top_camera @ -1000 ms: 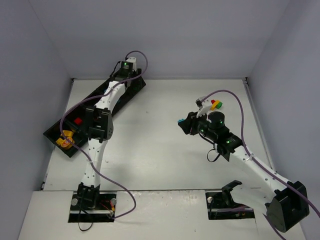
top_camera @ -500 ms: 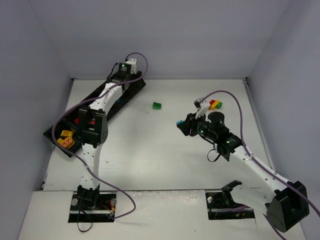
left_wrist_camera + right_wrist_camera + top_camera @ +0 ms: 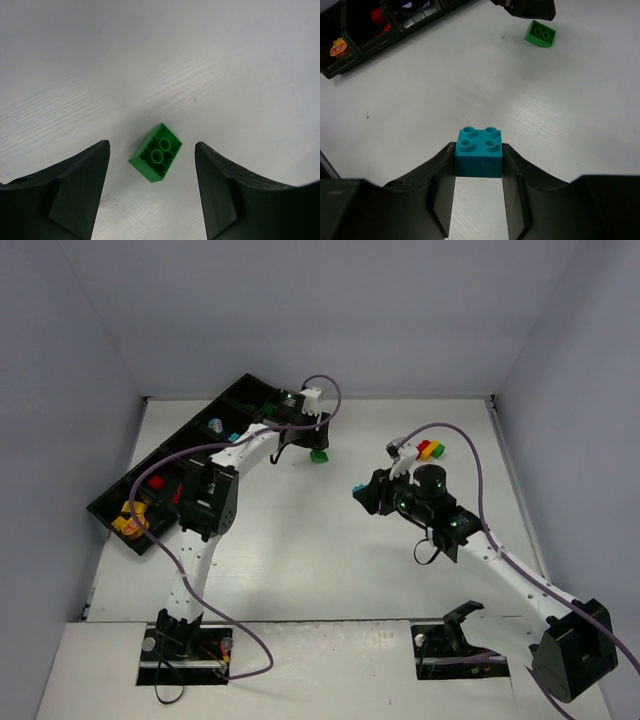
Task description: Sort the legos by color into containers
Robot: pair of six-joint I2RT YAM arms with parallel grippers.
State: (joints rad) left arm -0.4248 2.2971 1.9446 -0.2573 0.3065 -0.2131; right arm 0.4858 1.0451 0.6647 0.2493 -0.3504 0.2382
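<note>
You see the green brick (image 3: 155, 158) lying on the white table (image 3: 210, 60), in the gap between the jaws of the left gripper (image 3: 151, 152). It is turned cornerwise to them and touches neither. Those jaws stand wide apart, holding nothing. Only their inner faces show in the left wrist view; the rest is cut off by the lower edge. From above, the left gripper (image 3: 303, 438) hides part of the green brick (image 3: 319, 456).

The teal brick (image 3: 479, 152) sits clamped between the jaws of the right gripper (image 3: 479, 159), its four studs up. Its lower part shows between the fingers. From above you make out only a speck of teal (image 3: 356, 487) at the tip of the right gripper (image 3: 364, 491).

Beyond the right gripper's jaws, well apart from them, lies the green brick (image 3: 540, 34), with the left gripper's dark tip just above it. Off to the left of those jaws, the tray (image 3: 340, 70) is cropped by the frame. Its contents are hard to read: something red and something orange-yellow.

From above, the tray (image 3: 101, 510) is partly covered by the left arm. A red, yellow and green stack (image 3: 431, 450) lies just beyond the right gripper.
</note>
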